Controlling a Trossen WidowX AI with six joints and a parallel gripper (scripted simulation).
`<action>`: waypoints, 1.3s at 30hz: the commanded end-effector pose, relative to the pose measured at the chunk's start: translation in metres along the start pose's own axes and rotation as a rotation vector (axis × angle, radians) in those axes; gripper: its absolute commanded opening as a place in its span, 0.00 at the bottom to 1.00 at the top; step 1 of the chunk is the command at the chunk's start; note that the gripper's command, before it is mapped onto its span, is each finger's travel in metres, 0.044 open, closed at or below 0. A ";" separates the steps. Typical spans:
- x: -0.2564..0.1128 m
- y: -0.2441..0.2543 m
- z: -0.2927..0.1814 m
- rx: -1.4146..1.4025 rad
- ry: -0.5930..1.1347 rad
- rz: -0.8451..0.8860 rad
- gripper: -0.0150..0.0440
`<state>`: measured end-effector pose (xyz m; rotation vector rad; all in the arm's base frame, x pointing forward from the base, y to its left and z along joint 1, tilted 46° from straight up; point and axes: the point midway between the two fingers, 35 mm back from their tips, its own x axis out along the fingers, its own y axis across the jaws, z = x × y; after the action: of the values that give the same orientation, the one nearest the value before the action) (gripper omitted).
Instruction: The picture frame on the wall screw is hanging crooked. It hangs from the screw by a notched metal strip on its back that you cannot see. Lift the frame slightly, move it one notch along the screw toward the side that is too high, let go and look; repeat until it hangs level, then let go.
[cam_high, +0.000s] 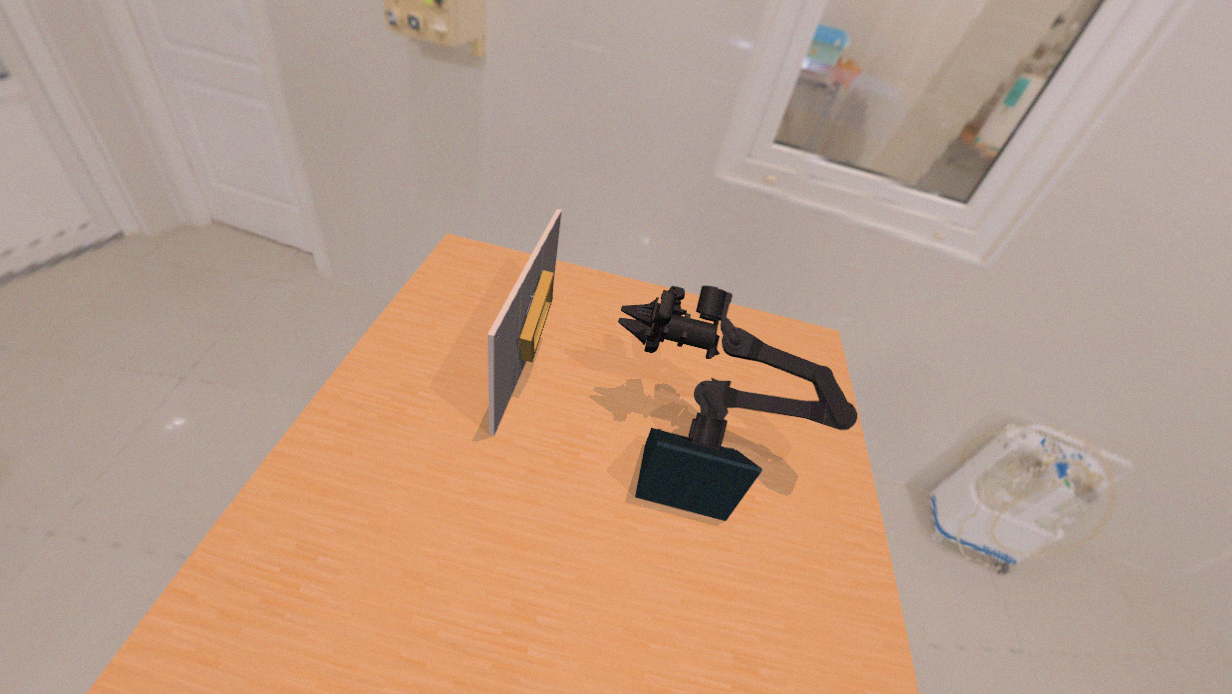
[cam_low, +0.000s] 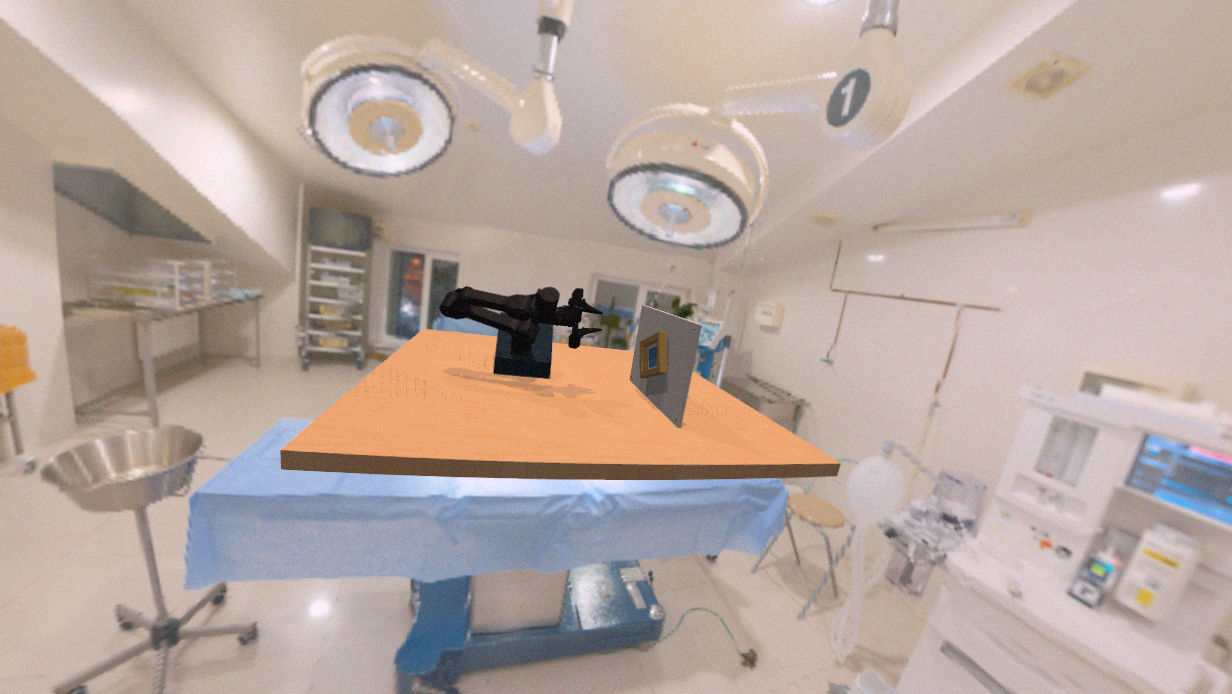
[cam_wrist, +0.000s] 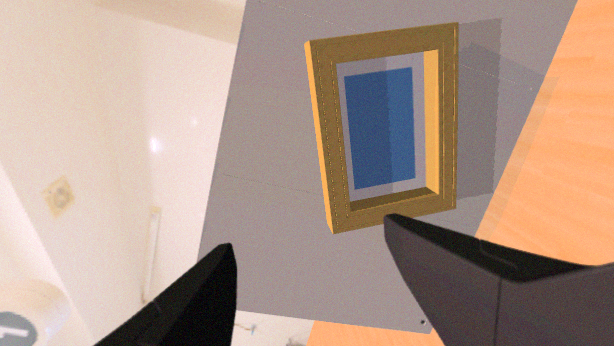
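Note:
The gold picture frame (cam_high: 534, 314) (cam_low: 662, 351) (cam_wrist: 327, 135) with a blue picture hangs on the grey upright board (cam_high: 503, 383) (cam_low: 676, 387) (cam_wrist: 270, 150). It is crooked against the board's edges. Seen facing the board, its right side is higher; in the wrist view this is the upper end, since up points left there. The screw and notched strip are hidden behind it. My gripper (cam_high: 619, 315) (cam_low: 600, 319) (cam_wrist: 310, 240) is open and empty, a gap away in front of the board. It touches nothing.
The wooden table (cam_high: 413, 534) (cam_low: 482, 431) carries the board and the arm's dark base (cam_high: 696, 478) (cam_low: 523, 357). The board stands upright in front of the arm, with open air between them. The frame casts a shadow on the board.

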<state>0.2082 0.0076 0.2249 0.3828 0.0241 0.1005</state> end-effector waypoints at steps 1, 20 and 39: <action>0.000 -0.001 0.000 -0.004 0.000 -0.004 0.69; 0.000 -0.001 0.000 -0.004 0.000 -0.004 0.69; 0.021 -0.008 0.000 0.000 0.002 -0.001 0.69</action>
<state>0.2169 0.0052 0.2294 0.3784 0.0069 0.1012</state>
